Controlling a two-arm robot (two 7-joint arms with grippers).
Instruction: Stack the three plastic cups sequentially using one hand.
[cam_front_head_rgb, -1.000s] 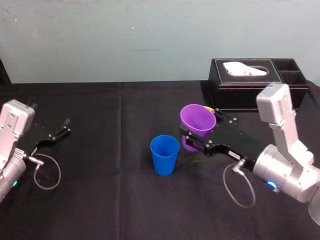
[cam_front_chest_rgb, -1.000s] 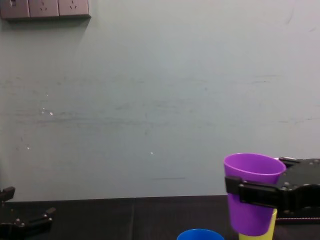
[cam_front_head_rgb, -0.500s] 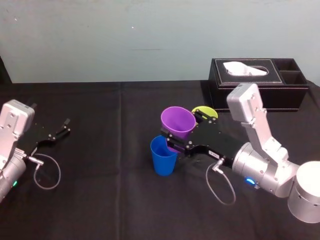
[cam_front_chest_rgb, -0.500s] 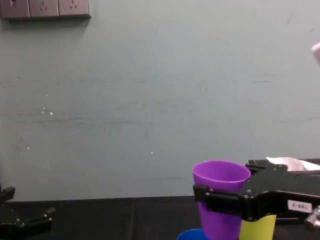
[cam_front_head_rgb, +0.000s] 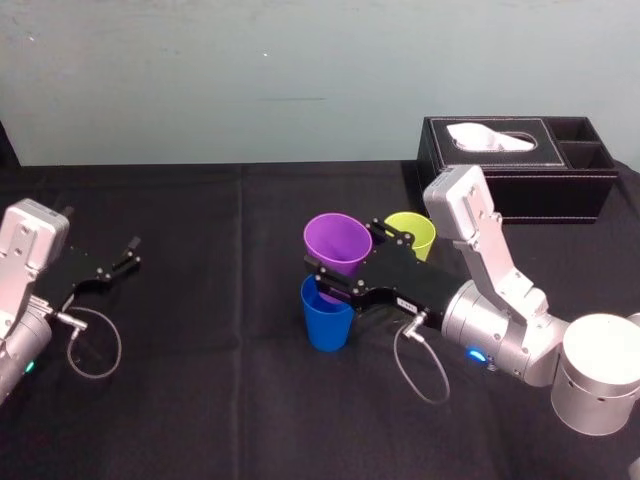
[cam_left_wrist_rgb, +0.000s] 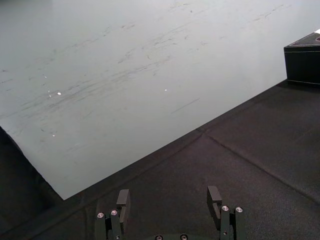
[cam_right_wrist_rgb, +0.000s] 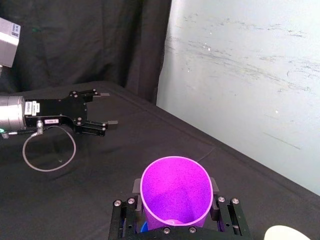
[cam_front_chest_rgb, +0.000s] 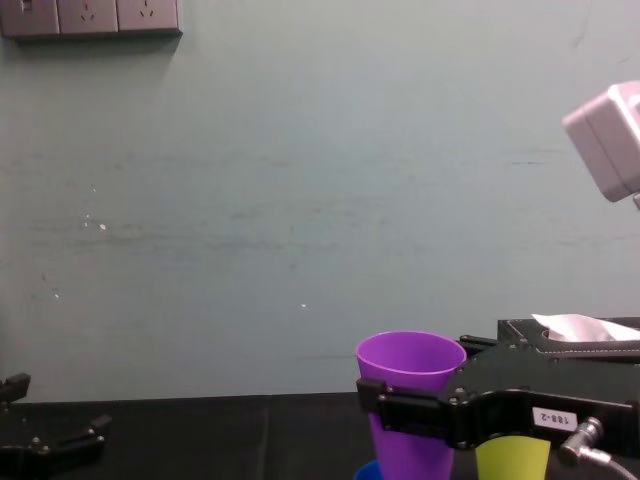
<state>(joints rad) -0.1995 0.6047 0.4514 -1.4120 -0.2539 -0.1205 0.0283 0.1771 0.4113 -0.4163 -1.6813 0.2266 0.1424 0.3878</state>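
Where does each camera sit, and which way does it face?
Head view: high on the robot, looking down at the table; left gripper parked left, right gripper clamping the purple cup over the blue cup.
Chest view: low, facing forward to the wall; right gripper seen side-on.
Left wrist view: on the left wrist, facing along its open fingers to the wall.
Right wrist view: on the right wrist, looking along its gripper into the purple cup.
Head and right wrist views share the left gripper.
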